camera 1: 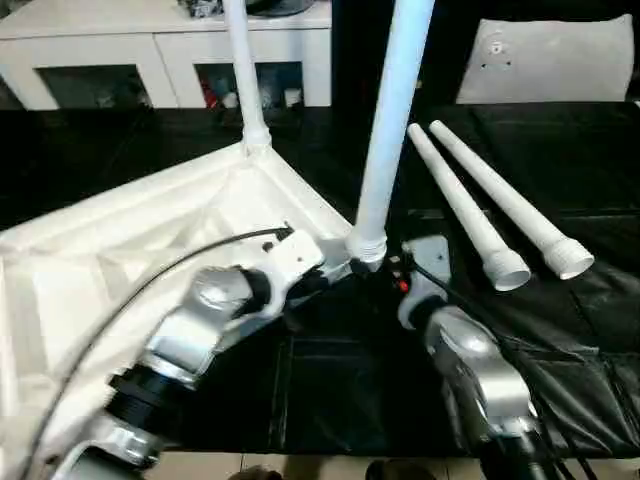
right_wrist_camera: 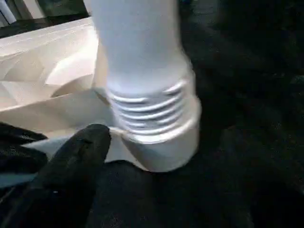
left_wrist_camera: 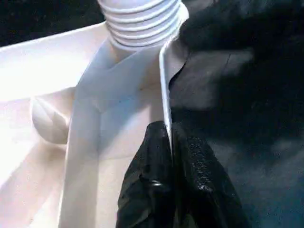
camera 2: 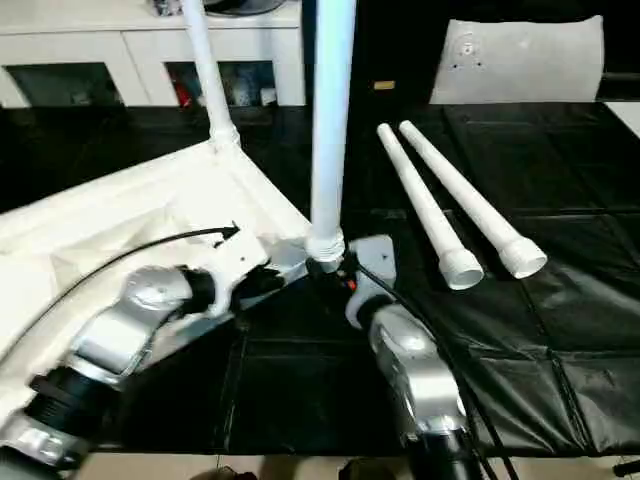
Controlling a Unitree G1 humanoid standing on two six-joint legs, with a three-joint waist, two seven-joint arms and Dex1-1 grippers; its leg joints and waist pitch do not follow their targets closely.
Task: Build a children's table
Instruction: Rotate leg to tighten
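Left claw (left_wrist_camera: 166, 142) pinches the tabletop (camera 1: 120, 260) rim beside the near leg (camera 1: 385, 150); right claw (camera 1: 395, 275) sits at that leg's base, grip unclear. Two legs stand — the far one (camera 1: 240, 70) at eleven o'clock. Two spare legs (camera 1: 495, 215) lie at three o'clock, unfitted.

The tabletop (camera 1: 150, 240) is white, its underside ribbed. The two upright legs (camera 1: 392, 130) are white with ridged thread bands at their bases. Two more white legs (camera 1: 470, 210) lie at two o'clock on the black cloth (camera 1: 580, 330). The forearms (camera 1: 190, 340) are silver, the fingers (left_wrist_camera: 161, 190) black. At eleven o'clock stands a white cabinet (camera 1: 160, 40).
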